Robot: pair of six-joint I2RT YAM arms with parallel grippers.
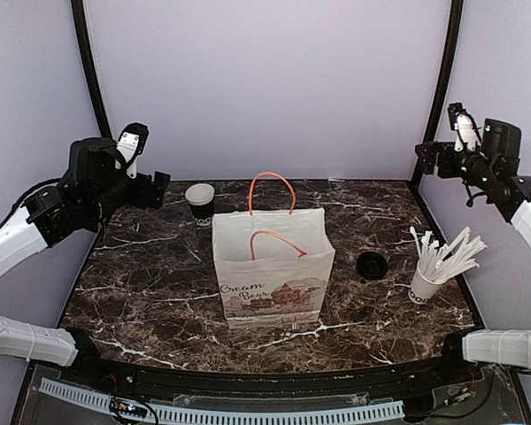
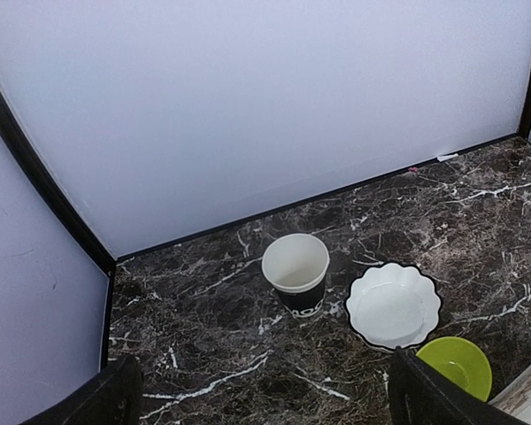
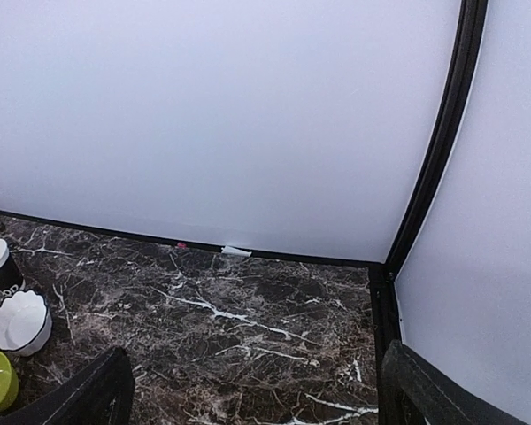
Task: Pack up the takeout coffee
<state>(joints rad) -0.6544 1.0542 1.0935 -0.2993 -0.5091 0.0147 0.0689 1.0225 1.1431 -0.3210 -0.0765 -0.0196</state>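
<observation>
Two jaws gape wide: your left gripper (image 1: 157, 188) upper left, right gripper (image 1: 423, 156) upper right. Cup (image 1: 199, 202) stands behind bag (image 1: 273, 270); lid (image 1: 370, 264) lies right of bag.

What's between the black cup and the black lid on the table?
The white paper bag stands between the black cup and the black lid, seen in the top view.

- A dark, marble-patterned worktop (image 1: 159, 292) with white veins spreads from near to far.
- Plain pale lilac walls (image 1: 265, 80) close the far, left and right sides.
- Curved black posts (image 1: 87, 62) mark both far corners.
- The light is soft and even.
</observation>
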